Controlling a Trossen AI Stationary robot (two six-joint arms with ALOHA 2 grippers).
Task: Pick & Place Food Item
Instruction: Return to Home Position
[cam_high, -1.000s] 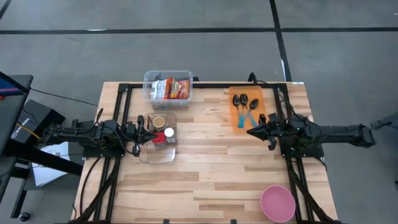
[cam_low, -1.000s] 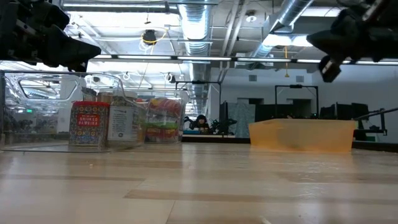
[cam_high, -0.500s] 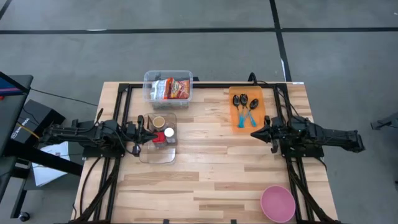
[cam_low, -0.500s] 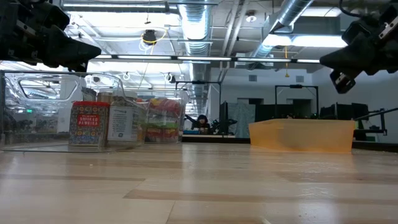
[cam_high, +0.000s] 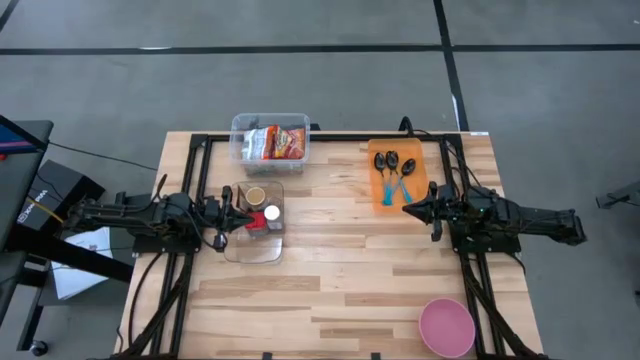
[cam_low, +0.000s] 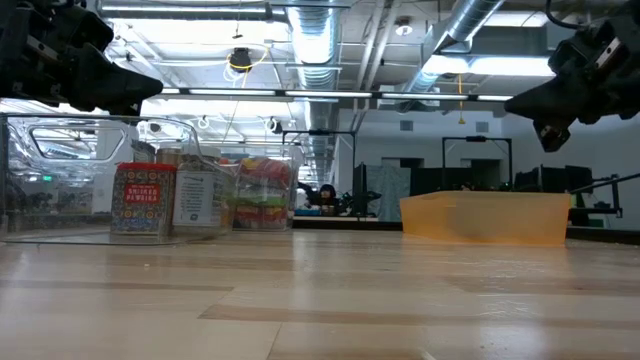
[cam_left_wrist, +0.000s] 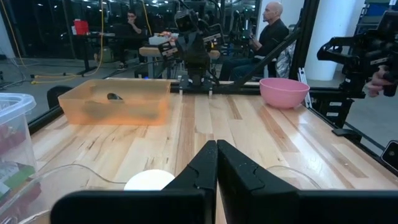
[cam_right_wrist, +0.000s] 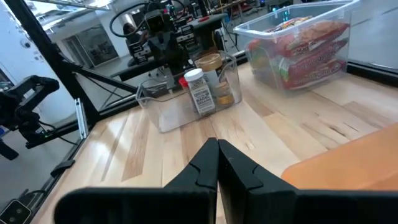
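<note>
Red seasoning can (cam_low: 143, 198), left of frame: rigid, probably light and slick, so grip mid-body. Left gripper (cam_left_wrist: 216, 152) and right gripper (cam_right_wrist: 217, 149) are both closed and empty.

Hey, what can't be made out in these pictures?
Black spoons: low view, the cloudy wall of the orange plastic tray hides them.
Red and orange noodle packs: high view, print too small to read.
Pink round bowl: outside the low view's frame.
</note>
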